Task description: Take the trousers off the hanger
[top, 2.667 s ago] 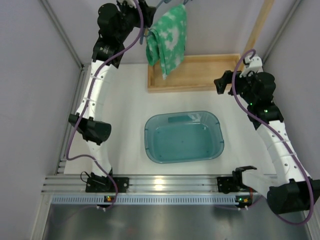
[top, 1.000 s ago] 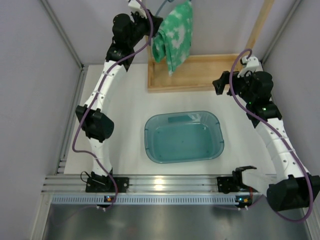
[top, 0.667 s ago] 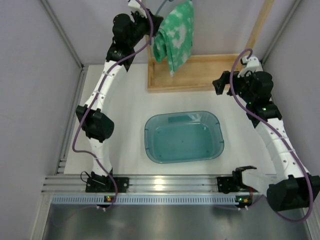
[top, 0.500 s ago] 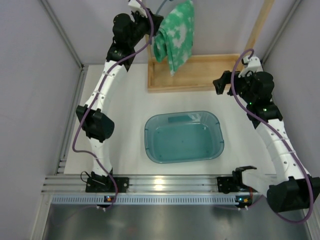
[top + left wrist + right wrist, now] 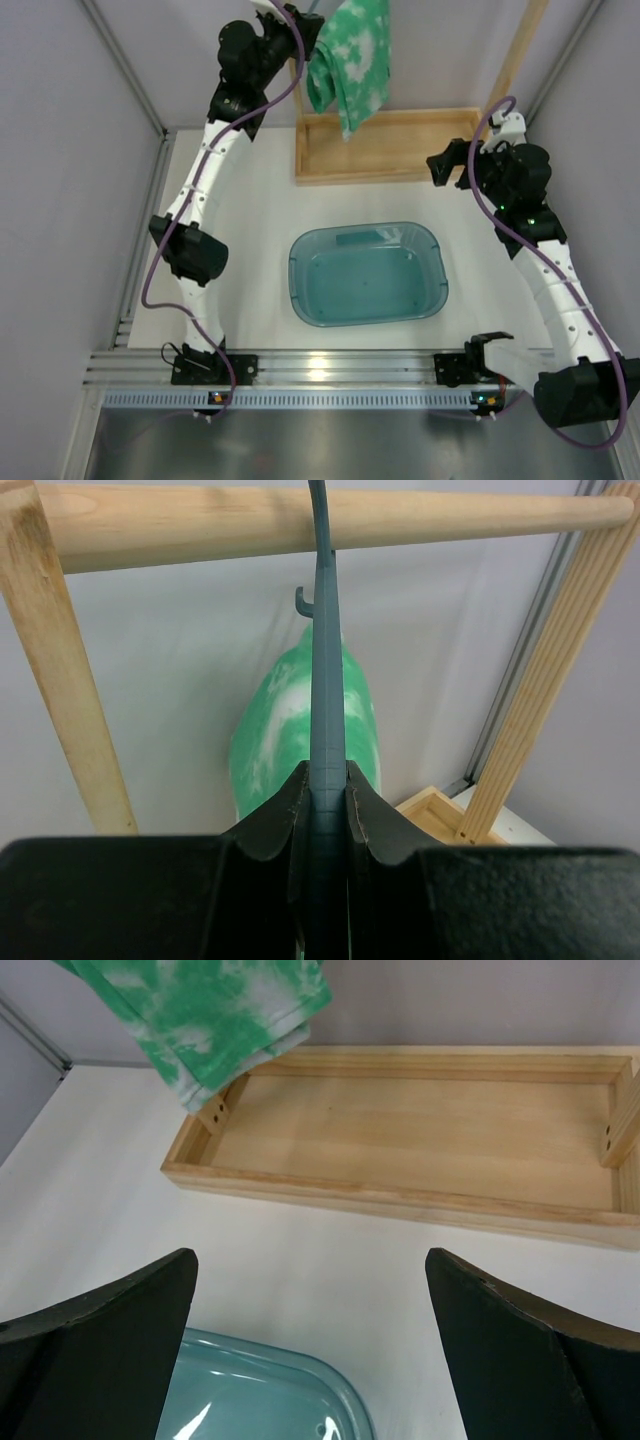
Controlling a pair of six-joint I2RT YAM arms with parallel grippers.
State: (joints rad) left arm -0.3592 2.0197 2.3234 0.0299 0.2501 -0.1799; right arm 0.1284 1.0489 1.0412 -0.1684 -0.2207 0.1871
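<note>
Left end effector (image 5: 325,780) tight around hanger (image 5: 325,670), trousers (image 5: 268,742) beyond.

Left claw (image 5: 327,785) clamped, right claw (image 5: 308,1260) spread wide

The trousers (image 5: 352,55) drape the hanger (image 5: 325,680) above the tray (image 5: 370,176), behind the basin (image 5: 293,280).

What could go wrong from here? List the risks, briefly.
1. The left gripper pinches only the thin rod of the hanger; it may twist or slip once the trousers get tugged.
2. The trousers hang above the wooden rack base, not the basin; with the right gripper open and apart from them, they could drop there.
</note>
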